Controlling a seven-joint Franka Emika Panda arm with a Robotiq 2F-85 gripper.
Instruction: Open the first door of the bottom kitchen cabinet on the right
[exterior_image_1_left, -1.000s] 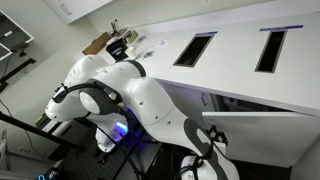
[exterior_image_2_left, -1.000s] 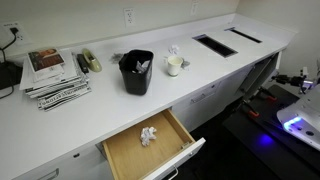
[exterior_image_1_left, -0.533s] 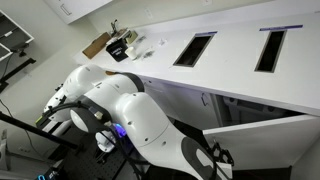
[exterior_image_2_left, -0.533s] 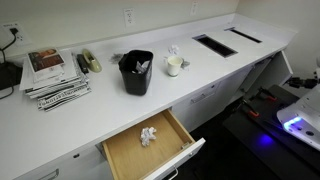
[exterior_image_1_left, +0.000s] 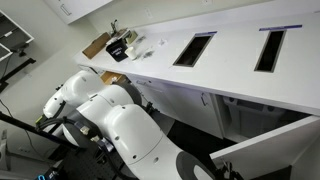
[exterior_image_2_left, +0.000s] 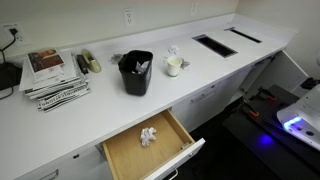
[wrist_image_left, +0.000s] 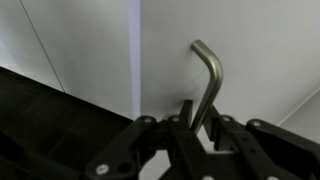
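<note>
Glossy white arm (exterior_image_1_left: 125, 130), bulbous shells split by black joint rings. At 6 o'clock in the wrist view, matte black gripper (wrist_image_left: 200, 125) linkages with round pivots.

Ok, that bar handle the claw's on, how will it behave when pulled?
The bar handle looks like rigid bent metal, so it probably won't flex. Its smooth, shiny surface may let the claw slide along it. The first door, a wide flat panel standing ajar, should swing rather than bend.

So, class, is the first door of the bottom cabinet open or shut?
Open: the first door stands angled out from the bottom kitchen cabinet, dark interior showing behind; the gripper grips its handle.
</note>
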